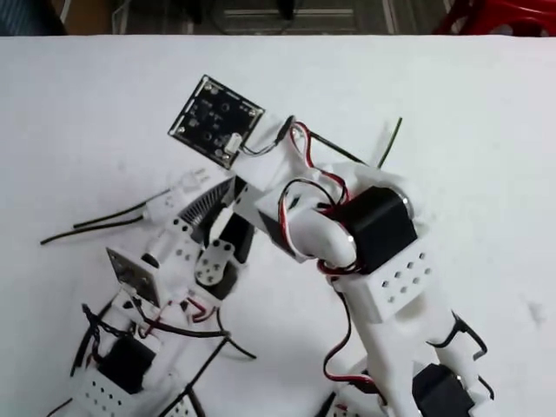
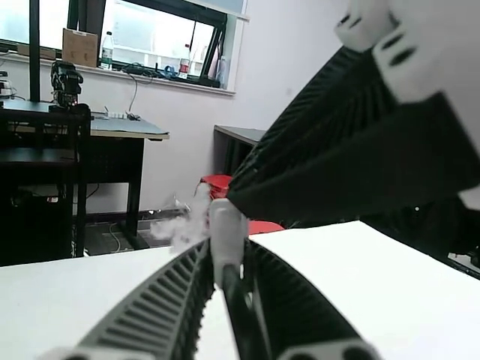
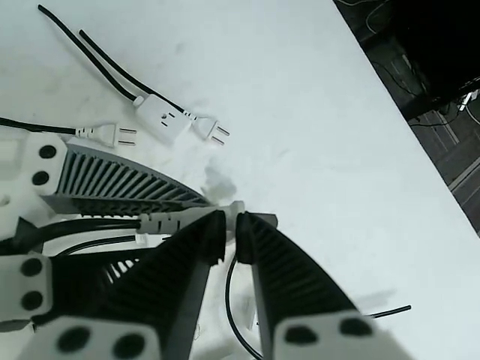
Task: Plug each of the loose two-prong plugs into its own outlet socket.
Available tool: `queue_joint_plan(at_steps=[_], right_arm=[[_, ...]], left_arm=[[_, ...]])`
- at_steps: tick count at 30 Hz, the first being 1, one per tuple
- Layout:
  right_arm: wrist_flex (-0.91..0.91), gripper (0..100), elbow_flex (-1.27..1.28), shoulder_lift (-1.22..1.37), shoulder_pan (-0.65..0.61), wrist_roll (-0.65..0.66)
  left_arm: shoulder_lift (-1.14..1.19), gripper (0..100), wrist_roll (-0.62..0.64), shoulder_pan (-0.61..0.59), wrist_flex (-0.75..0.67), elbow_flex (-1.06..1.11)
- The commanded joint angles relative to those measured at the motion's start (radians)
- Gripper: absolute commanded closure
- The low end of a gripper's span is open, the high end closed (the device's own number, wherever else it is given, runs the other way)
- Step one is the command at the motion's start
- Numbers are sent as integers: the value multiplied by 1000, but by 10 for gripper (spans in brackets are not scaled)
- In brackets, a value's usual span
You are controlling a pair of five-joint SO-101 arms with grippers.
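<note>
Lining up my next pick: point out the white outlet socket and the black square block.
white outlet socket (image 3: pixel 161 116): right wrist view, middle of its slotted face.
black square block (image 1: pixel 215 119): high view, centre of its top face.

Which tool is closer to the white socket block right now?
Left. The left tool, gripping a plug, sits just beside the socket block; the right tool is beyond it, farther off.

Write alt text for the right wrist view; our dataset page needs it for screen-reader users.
The right gripper sits at the tip of a pale grey plug on a black cord, held by the left gripper. Beyond them on the white table lie a white socket block and two unplugged white two-prong plugs.
</note>
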Motion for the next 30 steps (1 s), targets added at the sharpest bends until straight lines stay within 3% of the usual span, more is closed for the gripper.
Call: queue_joint_plan(at_steps=[1,10,18,24,30], right_arm=[[13,979,32,21,-54,-11],[67,979,103,15,-44,2],[88,979,-192,24,-44,49],[88,979,-233,25,-44,49],[87,979,-232,25,-48,49]], left_arm=[[-21,978,0,-4,-18,-55],[-21,978,2,2,6,-57],[-21,978,3,4,9,-54],[-21,978,3,7,2,-37],[-21,978,-3,102,2,-12]])
